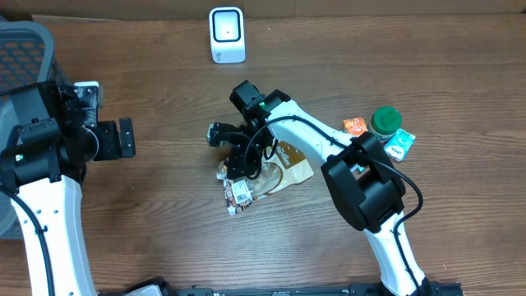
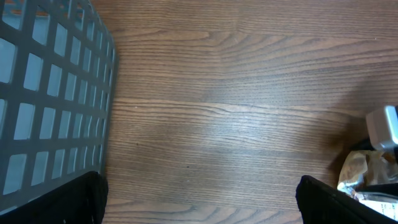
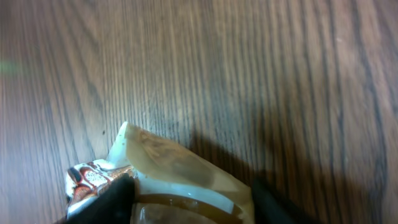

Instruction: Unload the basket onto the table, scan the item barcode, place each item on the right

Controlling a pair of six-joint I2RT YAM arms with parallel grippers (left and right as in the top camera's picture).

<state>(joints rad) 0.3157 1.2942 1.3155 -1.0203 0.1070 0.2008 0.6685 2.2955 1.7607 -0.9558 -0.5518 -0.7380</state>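
Note:
A tan, glossy snack packet lies mid-table, with a brown-and-white printed end at its near-left corner. My right gripper is down over the packet's left end. In the right wrist view the packet sits between both dark fingers, which are closing on its sides; the right gripper is not yet shut on it. The white barcode scanner stands at the table's far edge. My left gripper hovers open at the left, and in its wrist view the left gripper has only bare wood between its fingers.
A grey mesh basket stands at the far left, close to the left gripper, and the basket fills the left of the left wrist view. To the right lie an orange packet, a green-lidded jar and a teal packet.

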